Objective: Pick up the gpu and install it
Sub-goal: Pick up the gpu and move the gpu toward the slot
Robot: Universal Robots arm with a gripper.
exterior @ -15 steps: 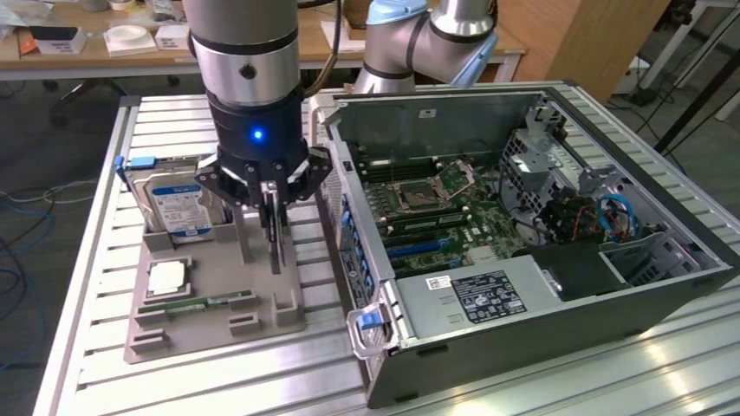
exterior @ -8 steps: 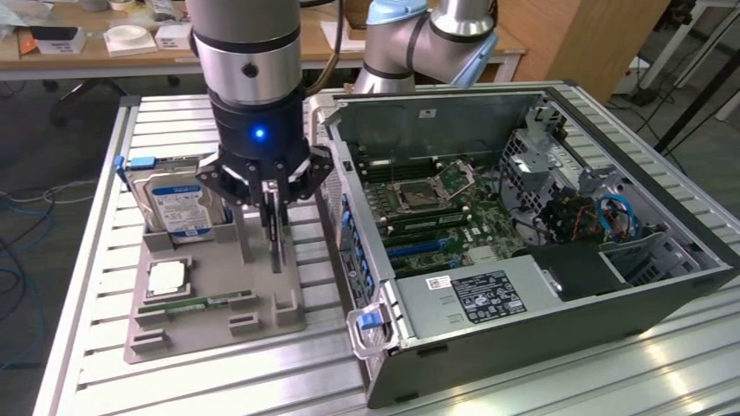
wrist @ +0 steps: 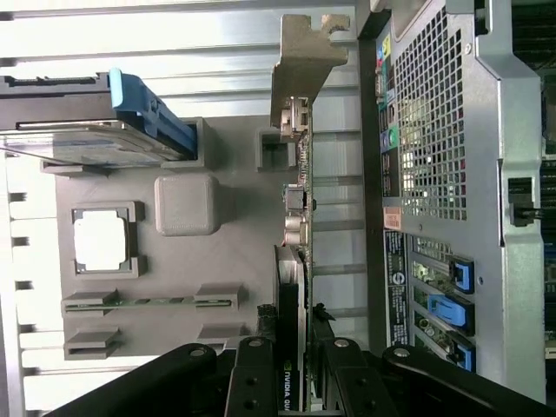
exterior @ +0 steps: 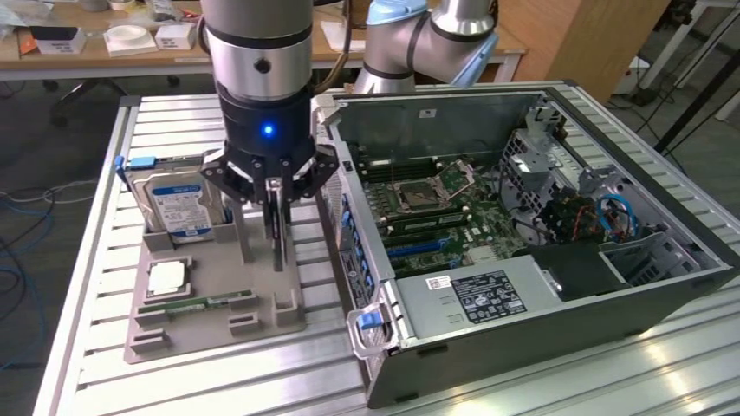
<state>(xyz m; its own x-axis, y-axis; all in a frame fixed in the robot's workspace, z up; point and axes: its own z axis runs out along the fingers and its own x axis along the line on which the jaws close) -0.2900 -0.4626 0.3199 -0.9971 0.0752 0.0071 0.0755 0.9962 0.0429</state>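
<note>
The gpu (exterior: 279, 243) is a thin dark card standing on edge over the grey holder tray (exterior: 208, 334), to the exterior view's left of the open computer case (exterior: 521, 243). My gripper (exterior: 274, 195) comes straight down onto it and is shut on its upper edge, with a black finger on each side. In the wrist view the gpu (wrist: 294, 261) runs away from my gripper (wrist: 294, 382) to its silver end bracket (wrist: 304, 61). I cannot tell whether its lower edge still touches the holder.
The holder also carries a silver hard drive (exterior: 179, 208) with a blue-white label, a square processor (exterior: 168, 276) and a green memory stick (exterior: 208, 303). The case's rear panel (wrist: 452, 174) lies close beside the card. A slatted aluminium table (exterior: 93, 260) supports everything.
</note>
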